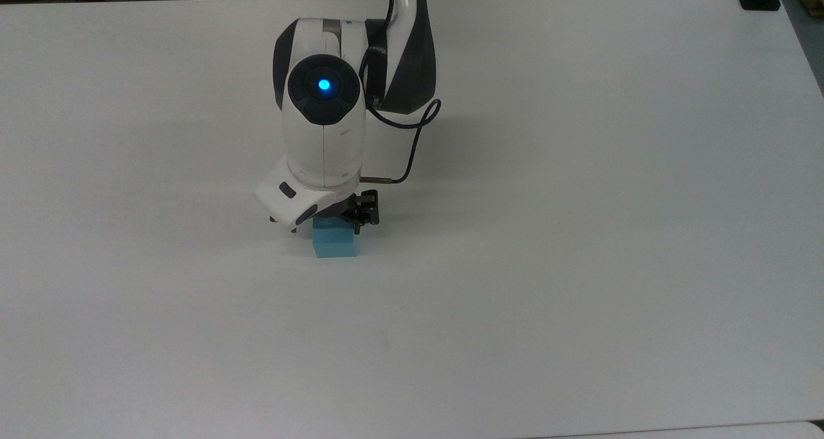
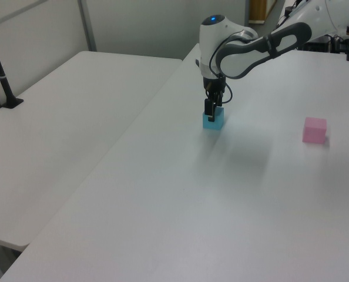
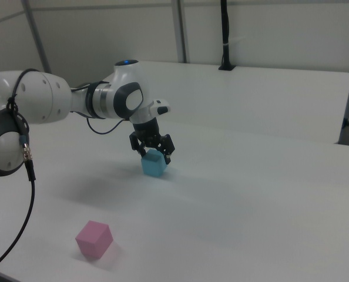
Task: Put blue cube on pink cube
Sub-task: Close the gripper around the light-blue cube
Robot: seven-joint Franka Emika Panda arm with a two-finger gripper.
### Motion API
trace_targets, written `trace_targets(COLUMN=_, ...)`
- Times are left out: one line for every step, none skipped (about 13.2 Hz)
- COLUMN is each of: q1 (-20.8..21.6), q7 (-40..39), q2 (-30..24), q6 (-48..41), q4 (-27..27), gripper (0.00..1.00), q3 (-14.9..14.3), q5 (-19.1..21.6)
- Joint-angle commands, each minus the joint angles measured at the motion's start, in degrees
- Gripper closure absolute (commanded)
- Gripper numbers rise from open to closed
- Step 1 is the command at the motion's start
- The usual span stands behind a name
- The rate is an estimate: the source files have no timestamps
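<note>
My pincer straddles the blue cube, fingers wide, not gripping. It looks light and rigid; I'd pinch its flat opposite sides midway.

The top view looks steeply down on the broad white desk from the side facing the white robot arm. The left view and right view stand lower, at opposite sides. All three share the small light-blue cube; both side views share the small pastel-pink cube.
</note>
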Motion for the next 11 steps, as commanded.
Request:
trace_targets(q1=0.4, q7=0.4, q2=0.0, q6=2.5, q4=-1.2, gripper=0.21, q3=0.0, q5=-0.4)
trace_targets(q1=0.4, q7=0.5, q2=0.0, q6=2.4, q4=-1.2, gripper=0.4, q3=0.1, q5=-0.3)
trace_targets(q1=0.4, q7=0.8, q2=0.0, q6=2.5, q4=-1.2, gripper=0.59, q3=0.6, q5=-0.3)
trace_targets(q1=0.4, q7=0.8, q2=0.0, q6=2.5, q4=-1.2, gripper=0.74, q3=0.7, q5=-0.3)
trace_targets(q1=0.4, q7=0.8, q2=-0.1, q6=2.4, q4=-1.2, gripper=0.81, q3=0.7, q5=-0.3)
trace_targets(q1=0.4, q7=0.6, q2=-0.2, q6=2.4, q4=-1.2, gripper=0.82, q3=0.7, q5=-0.3)
trace_targets(q1=0.4, q7=0.4, q2=-0.7, q6=2.1, q4=-1.0, gripper=0.82, q3=0.7, q5=-0.3)
trace_targets(q1=0.4, q7=0.3, q2=-2.9, q6=1.2, q4=-0.9, gripper=0.82, q3=0.7, q5=-0.1)
trace_targets(q1=0.4, q7=0.3, q2=-4.6, q6=-0.7, q4=-0.7, gripper=0.82, q3=0.7, q5=-0.1)
trace_targets(q1=0.4, q7=0.3, q2=-6.1, q6=-2.2, q4=-0.4, gripper=0.82, q3=0.7, q5=0.0)
trace_targets(q1=0.3, q7=0.3, q2=-7.9, q6=-2.7, q4=-0.2, gripper=0.82, q3=0.7, q5=0.1)
